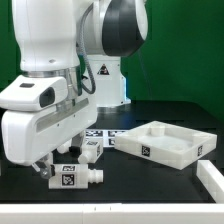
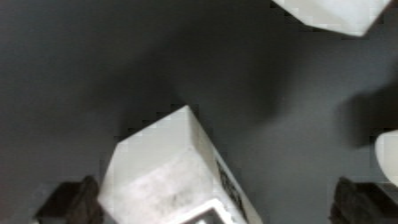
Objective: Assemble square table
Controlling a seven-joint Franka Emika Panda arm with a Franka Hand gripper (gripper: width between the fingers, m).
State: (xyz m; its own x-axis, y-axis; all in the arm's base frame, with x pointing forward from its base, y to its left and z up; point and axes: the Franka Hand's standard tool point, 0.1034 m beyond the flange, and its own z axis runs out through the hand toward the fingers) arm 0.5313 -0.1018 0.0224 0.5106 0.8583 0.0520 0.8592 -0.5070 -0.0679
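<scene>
One big white arm [image 1: 55, 45] is leaning over the black tabletop [image 1: 150, 185], well to the exterior view's left of the square panel [image 1: 165, 140]. That panel is lying flat with its raised rim up, and we are finding it bare. No leg is standing at any of its corners, so by our reading the table proper is not yet begun.

Just beside the panel, on its exterior-view left and a little farther back, the marker board [image 1: 103, 133] is lying flat.

Smaller again, we are counting only two legs for certain. The second leg [image 1: 90, 150] is lying near the panel's exterior-view left side. The near leg [image 1: 68, 177] is lying on its side farther from the panel in the same direction, under the arm's hand. What looks like part of another leg is showing behind the hand in the exterior view.

The jaws are standing spread wide and are grasping nothing. In the wrist view a white leg, most likely the near one, is lying on the tabletop between the two fingers, and neither finger is visibly pressing on it.

We are judging this to be the reach for a first leg. Picking it up, carrying it to the panel, fixing it there and doing the same for the other legs are all left to do.
</scene>
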